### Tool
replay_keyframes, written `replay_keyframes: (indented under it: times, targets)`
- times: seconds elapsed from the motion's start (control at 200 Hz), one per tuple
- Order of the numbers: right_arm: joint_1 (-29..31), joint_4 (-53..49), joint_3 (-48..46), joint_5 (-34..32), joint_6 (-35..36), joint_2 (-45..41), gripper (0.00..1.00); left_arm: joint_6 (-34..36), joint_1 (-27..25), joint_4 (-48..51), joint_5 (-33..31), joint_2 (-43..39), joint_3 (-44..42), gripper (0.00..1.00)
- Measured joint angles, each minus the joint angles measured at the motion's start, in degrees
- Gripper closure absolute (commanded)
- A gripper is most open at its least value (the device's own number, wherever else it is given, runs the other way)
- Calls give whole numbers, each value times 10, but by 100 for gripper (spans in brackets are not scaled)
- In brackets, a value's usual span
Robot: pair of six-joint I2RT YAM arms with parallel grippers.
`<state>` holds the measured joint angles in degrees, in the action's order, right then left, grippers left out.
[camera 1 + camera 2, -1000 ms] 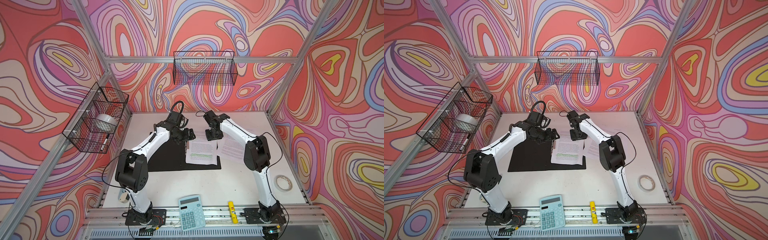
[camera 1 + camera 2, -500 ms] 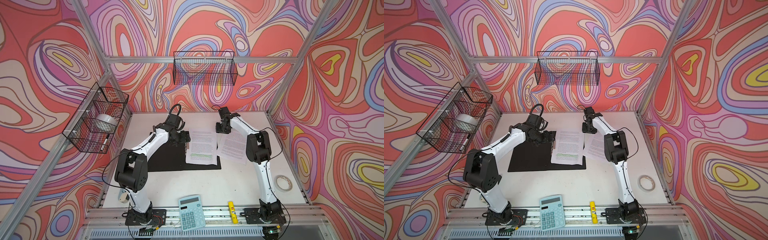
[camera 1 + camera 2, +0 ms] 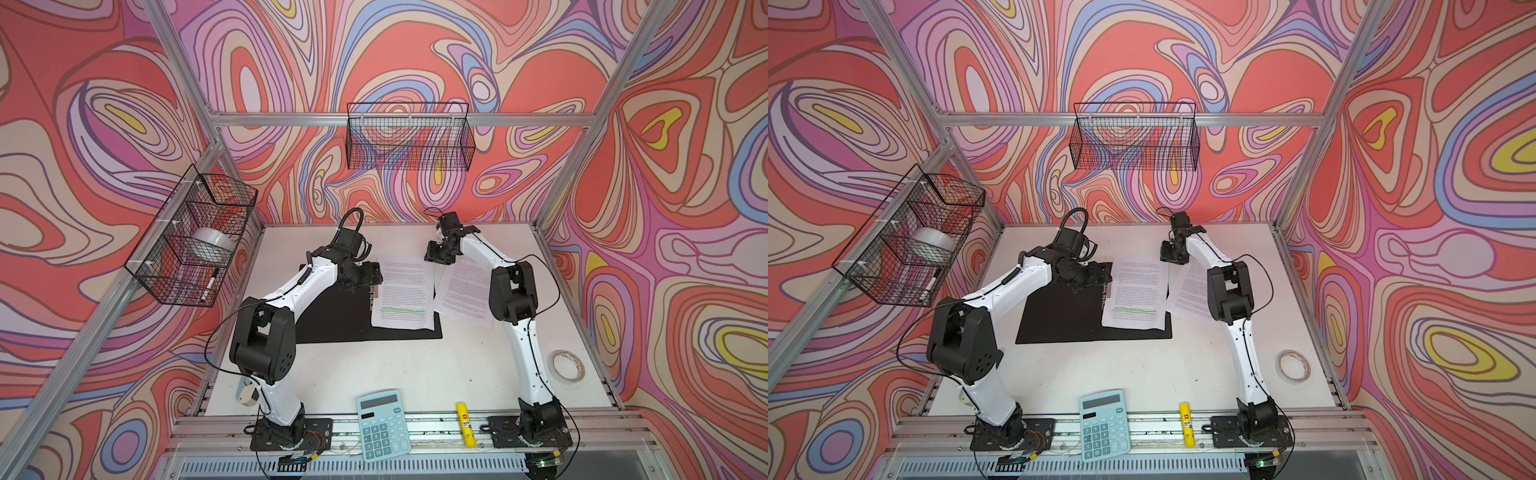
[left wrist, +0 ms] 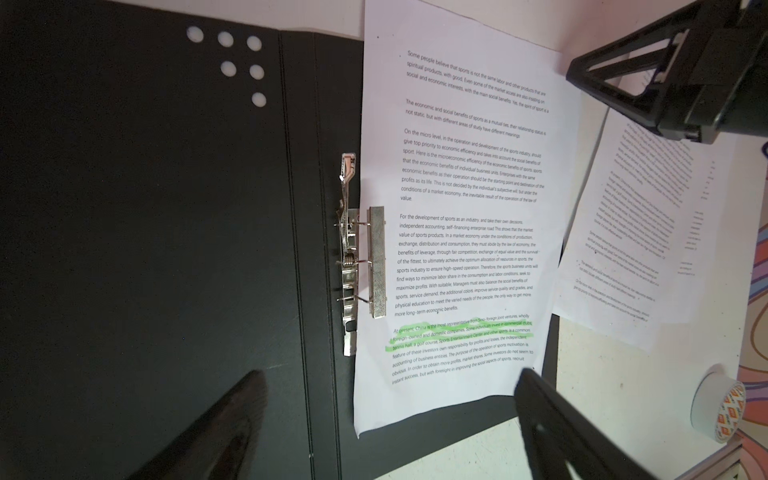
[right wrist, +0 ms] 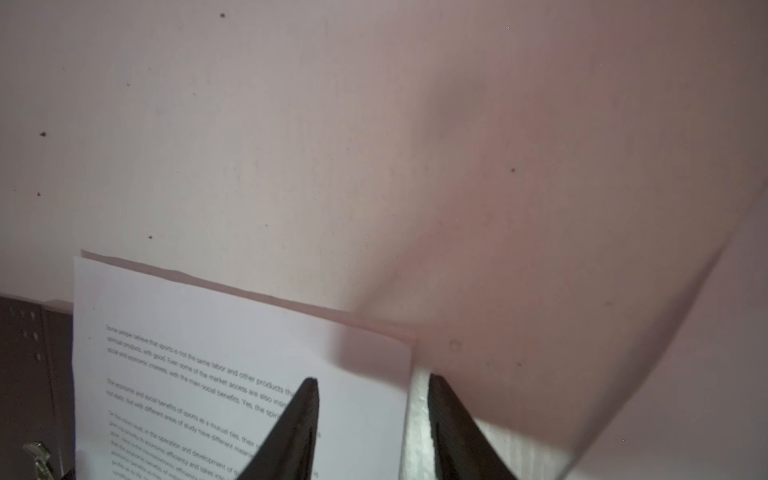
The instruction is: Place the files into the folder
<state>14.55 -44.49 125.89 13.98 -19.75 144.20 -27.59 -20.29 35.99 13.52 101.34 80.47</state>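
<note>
Black-lined folder (image 3: 332,316) lying open with the highlighted sheet (image 3: 403,291) at its clip bar (image 4: 377,262) and a second sheet (image 3: 465,291) askew just beside it on the table (image 3: 415,365); left gripper (image 3: 368,277) spread wide, right gripper (image 5: 372,378) parted and empty, probably due next to grip the highlighted sheet by its far right corner.

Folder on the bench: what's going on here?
Two arms are filing printed sheets into the open black folder. The highlighted sheet already lies on its right half, one edge at the metal clip bar. A second sheet lies tilted beside it, mostly on the table. The left gripper hovers over the folder, jaws wide and empty. The right gripper is at the sheets' far corners, jaws part open, gripping nothing visible.
</note>
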Motion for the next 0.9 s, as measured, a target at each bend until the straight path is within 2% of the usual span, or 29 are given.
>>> replay_keyframes:
  times: [0.436, 0.711, 0.901]
  targets:
    - [-3, 41, 17, 82, 22, 23, 56, 4, 0, -3, 0, 0, 0, 6]
    - [-3, 51, 11, 95, 33, 23, 57, 4, 0, -5, 0, 0, 0, 5]
    - [-3, 64, -39, 94, 42, -5, 57, 4, 0, -7, 0, 0, -1, 5]
